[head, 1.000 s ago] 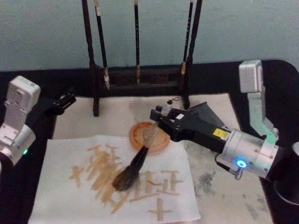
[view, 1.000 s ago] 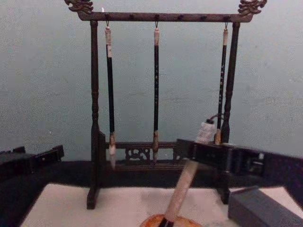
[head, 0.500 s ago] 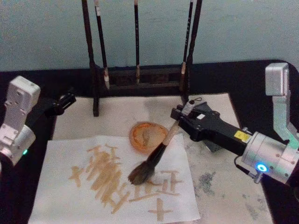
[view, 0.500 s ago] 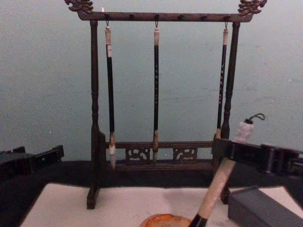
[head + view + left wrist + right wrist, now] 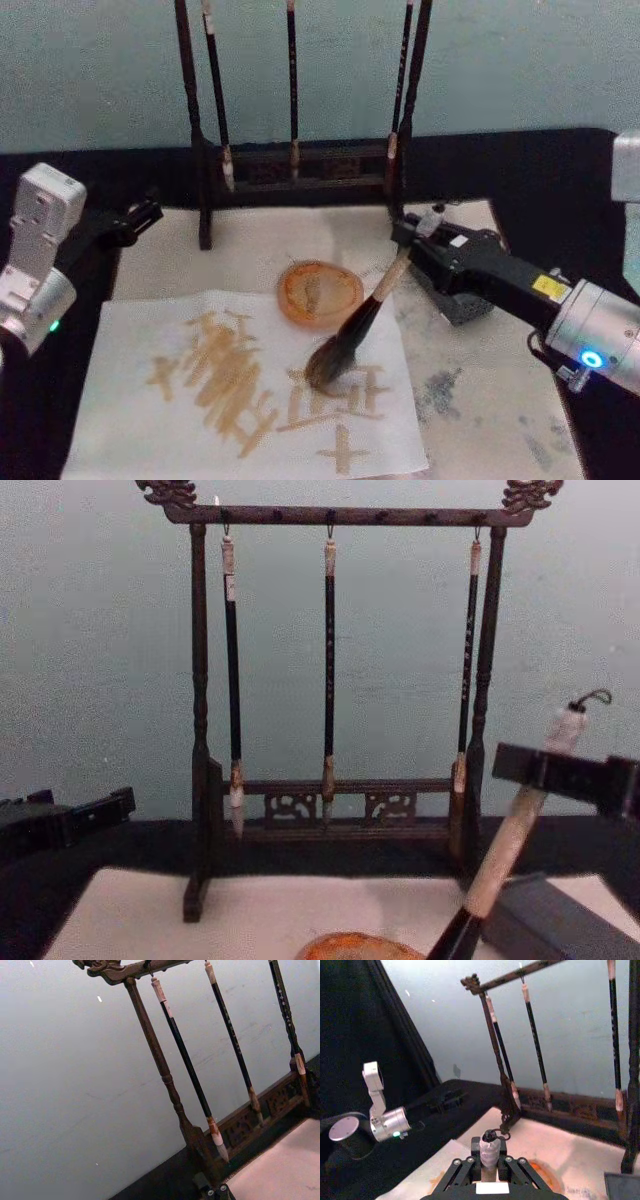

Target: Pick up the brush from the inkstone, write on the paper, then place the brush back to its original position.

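R gripper [image 5: 408,243] reaches in from right, jaws clamped on upper handle of brush [image 5: 372,303]. High grip prob. keeps arm off wet marks. Brush tilted, tuft just above paper [image 5: 120,440] at its right part, just in front of orange ink dish [image 5: 290,300]. Tan strokes cover sheet; looks mid-writing, return to dish not yet done. L gripper [image 5: 145,213] parked left, near brush rack [image 5: 300,165].

The brush rack [image 5: 199,730] is looked down on from above and in front in the head view, and faced level and near in the chest view. It is caught obliquely by both wrist views (the left apparently lower, closer); it is shared by all four.
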Available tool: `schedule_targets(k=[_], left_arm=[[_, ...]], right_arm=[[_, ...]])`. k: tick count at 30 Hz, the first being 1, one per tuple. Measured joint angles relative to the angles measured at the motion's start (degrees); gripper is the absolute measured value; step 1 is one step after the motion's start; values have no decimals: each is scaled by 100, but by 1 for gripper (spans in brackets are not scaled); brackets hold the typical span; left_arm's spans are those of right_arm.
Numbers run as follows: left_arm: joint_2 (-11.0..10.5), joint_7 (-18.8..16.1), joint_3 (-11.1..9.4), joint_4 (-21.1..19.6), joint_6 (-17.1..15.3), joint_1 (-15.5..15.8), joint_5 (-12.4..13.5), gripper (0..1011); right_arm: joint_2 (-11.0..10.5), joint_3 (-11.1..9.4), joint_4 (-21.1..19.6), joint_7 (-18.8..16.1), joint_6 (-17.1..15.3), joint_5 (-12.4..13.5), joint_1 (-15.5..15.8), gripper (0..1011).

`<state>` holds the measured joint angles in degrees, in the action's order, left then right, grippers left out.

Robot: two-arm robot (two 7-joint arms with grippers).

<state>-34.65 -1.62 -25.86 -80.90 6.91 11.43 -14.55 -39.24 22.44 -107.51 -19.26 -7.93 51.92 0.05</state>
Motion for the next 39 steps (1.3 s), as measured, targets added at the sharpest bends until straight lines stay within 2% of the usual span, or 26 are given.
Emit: schedule_targets(k=[5,11,17,22,30,39], left_arm=[[0,0,0,0,0,0,0,1002],[0,0,0,0,0,0,0,1002],[0,0,0,0,0,0,0,1000],[0,0,0,0,0,0,0,1000],[0,0,0,0,0,0,0,1000],[0,0,0,0,0,0,0,1002]], right_arm=[[6,-73,-104,-22,63,17,10,179],[81,-50,-156,-79,88,10,-99,179],[294,172,-89,-189,64,-75,-408,179],[518,428,81,-308,24,-132,-698,179],[781,722,380,-403,-51,-161,-1017,179],[913,838,671,-379,-116,-181,-1228,179]])
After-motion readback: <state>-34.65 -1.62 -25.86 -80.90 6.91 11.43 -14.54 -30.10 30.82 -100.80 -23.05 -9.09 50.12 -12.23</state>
